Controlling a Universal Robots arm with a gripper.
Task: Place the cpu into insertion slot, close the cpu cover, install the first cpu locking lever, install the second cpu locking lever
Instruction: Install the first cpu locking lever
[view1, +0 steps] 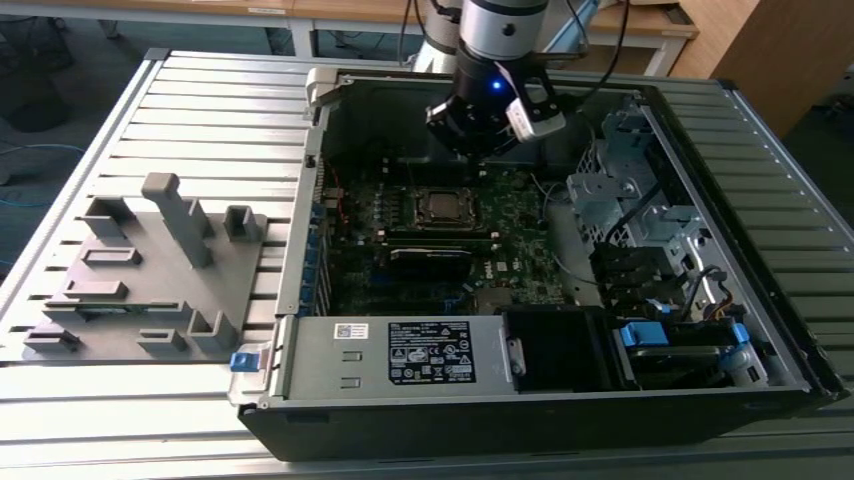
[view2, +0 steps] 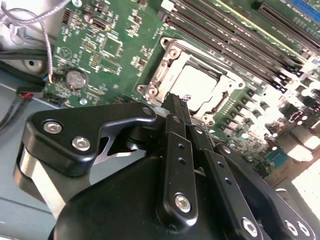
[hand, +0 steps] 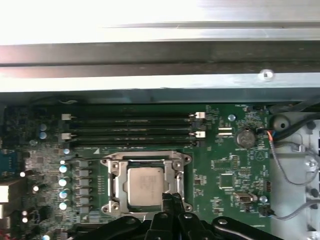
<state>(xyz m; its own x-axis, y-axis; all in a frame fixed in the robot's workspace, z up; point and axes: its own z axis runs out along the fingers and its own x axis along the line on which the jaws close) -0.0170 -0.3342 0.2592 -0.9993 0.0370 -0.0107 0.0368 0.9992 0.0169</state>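
Note:
The cpu (hand: 145, 187) lies flat in the insertion slot (hand: 108, 207), its silvery-tan top showing in both wrist views (view2: 192, 85) and in the exterior view (view1: 438, 207). Over it sits the cpu cover (hand: 116, 182), a silver frame lying flat around the chip's edges (view2: 165, 67). My gripper (hand: 172, 197) hangs just above the socket's near edge, its black fingers (view2: 176, 107) shut together with nothing between them. In the exterior view the gripper (view1: 483, 152) hovers inside the open case, a little beyond the socket.
Long black memory slots (hand: 130, 127) run beside the socket. A coin cell (hand: 245, 136) and loose cables (hand: 295, 165) lie to one side. The case holds a power supply (view1: 400, 350) and a drive cage (view1: 627, 190). A grey fixture plate (view1: 147, 270) stands at the exterior view's left.

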